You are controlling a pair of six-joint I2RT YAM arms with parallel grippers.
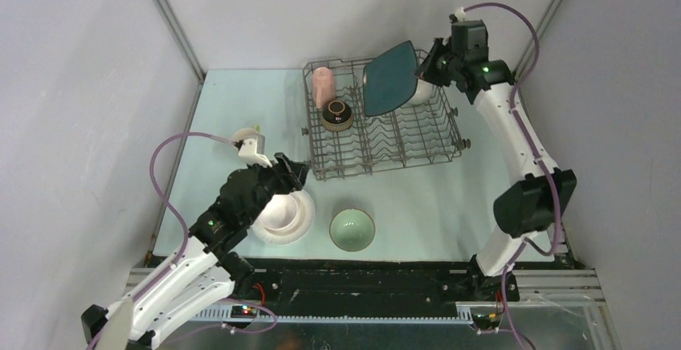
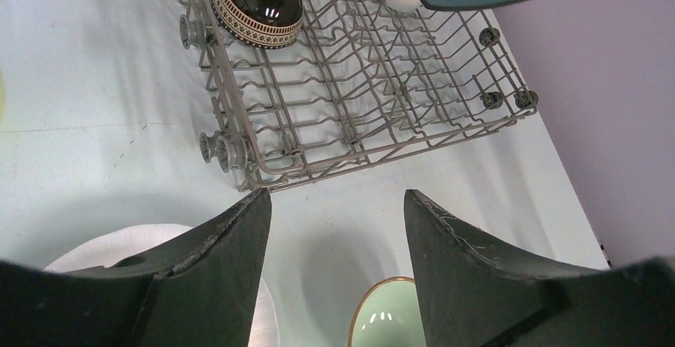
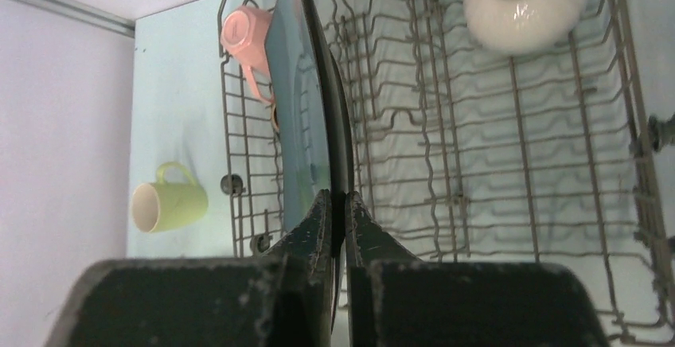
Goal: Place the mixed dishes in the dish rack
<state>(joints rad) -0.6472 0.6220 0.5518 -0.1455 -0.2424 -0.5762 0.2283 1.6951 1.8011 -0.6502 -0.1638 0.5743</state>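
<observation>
The dish rack [image 1: 385, 170] stands at the table's middle back and holds a pink mug [image 1: 324, 85], a brown bowl [image 1: 338, 114] and a white bowl [image 3: 521, 5]. My right gripper [image 3: 340, 200] is shut on the edge of the dark teal plate [image 1: 389, 78], which hangs upright over the rack's right half. Left of the rack's front corner my left gripper [image 2: 338, 204] is open and holds nothing. It hovers over a pale pink bowl [image 1: 283, 209] sitting on the white plate [image 1: 287, 235]. A pale green bowl [image 1: 352, 229] rests just right of them.
A yellow-green mug [image 3: 169, 202] stands upright on the table left of the rack, mostly hidden by my left arm in the top view. Walls close the table in on the left, back and right.
</observation>
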